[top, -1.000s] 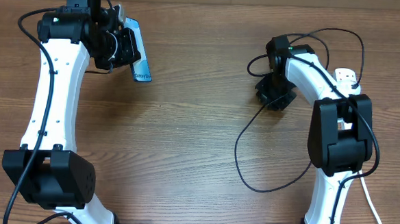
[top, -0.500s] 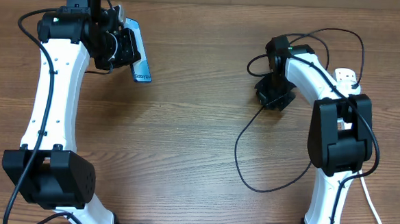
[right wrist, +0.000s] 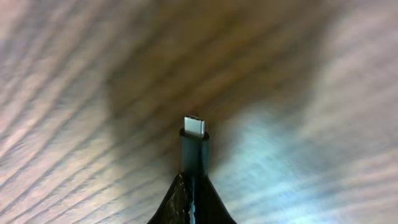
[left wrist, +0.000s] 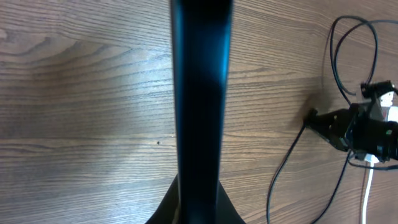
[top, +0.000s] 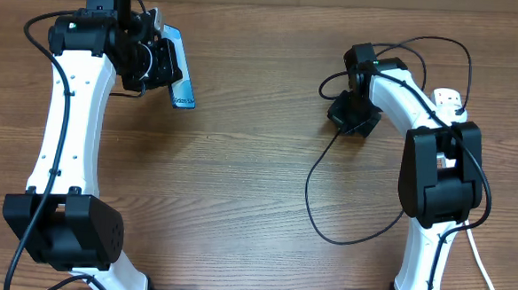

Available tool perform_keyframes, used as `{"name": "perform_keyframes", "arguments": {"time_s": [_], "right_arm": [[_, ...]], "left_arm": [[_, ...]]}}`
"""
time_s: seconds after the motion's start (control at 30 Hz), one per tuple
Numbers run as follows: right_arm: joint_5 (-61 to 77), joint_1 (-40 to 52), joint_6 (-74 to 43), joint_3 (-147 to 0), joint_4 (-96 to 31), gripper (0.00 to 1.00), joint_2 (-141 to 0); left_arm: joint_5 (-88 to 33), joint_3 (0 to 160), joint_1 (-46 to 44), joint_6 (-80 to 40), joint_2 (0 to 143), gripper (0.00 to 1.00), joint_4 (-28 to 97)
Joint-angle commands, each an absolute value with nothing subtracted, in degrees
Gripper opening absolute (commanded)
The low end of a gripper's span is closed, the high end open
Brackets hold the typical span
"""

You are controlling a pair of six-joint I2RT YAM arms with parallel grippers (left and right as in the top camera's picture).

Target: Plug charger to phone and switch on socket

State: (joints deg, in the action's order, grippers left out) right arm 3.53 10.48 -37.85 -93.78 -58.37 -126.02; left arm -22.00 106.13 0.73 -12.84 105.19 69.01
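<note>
The left gripper (top: 159, 64) grips the slim teal-screened phone (top: 182, 79) at the far left of the wooden table (top: 239, 179). The right gripper (top: 349, 116) pinches the thin black charger cable (top: 313, 201) by its metal tip (right wrist: 194, 127), well apart. Next, likely: bring them together, tip aligned with port.

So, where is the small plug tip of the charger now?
The plug tip sticks out of the right claw in the right wrist view; overhead, that claw is right of centre, far from the phone.

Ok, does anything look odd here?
Nothing damaged or spilled. The phone is held on edge by the left fingers rather than lying flat, and the charger cable sprawls in loose loops, its tip in the right fingers.
</note>
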Motion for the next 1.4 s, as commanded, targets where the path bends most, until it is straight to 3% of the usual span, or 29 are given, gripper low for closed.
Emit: {"name": "perform_keyframes", "arguments": {"time_s": [0.0,0.2,0.43,0.67,0.83,0.87,0.97,1.03,1.37], "right_arm": [[12.4,10.3,-23.8,-93.8,-55.3,0.04,-125.5],[42.1,11.3,-2.1,-93.8,-54.3,0.04,-114.9],[45.6,18.5,9.3,-93.8,-62.2,0.04,-104.7],[42.9,27.2,3.1,-93.8,-58.3,0.04,-97.8],[13.1,28.3,-20.6,-93.8,-58.3,0.04,-97.7],[10.2,28.2,-22.8,-93.8,-58.8,0.08,-97.7],[3.2,27.9,-27.1,-93.8,-59.5,0.58,-98.5],[3.8,27.9,-27.0,-93.8,-60.1,0.72,-99.6],[5.7,26.1,-25.1,-103.8,-67.8,0.73,-114.9]], "left_arm": [[-26.5,107.0,0.3,-7.4,104.6,0.04,68.5],[-42.0,107.0,0.3,-1.2,104.6,0.04,63.8],[-55.6,107.0,0.3,-1.2,104.6,0.04,54.3],[-62.0,107.0,-0.3,4.1,104.6,0.04,54.2],[-52.9,107.0,-0.6,3.8,104.6,0.04,57.3],[-49.8,107.0,-0.6,2.8,104.6,0.04,57.9],[-39.7,107.0,-0.6,0.6,104.6,0.04,60.4],[-38.5,107.0,-0.6,0.6,104.6,0.04,61.3],[-38.3,107.0,-0.8,0.7,104.6,0.04,61.9]]}}
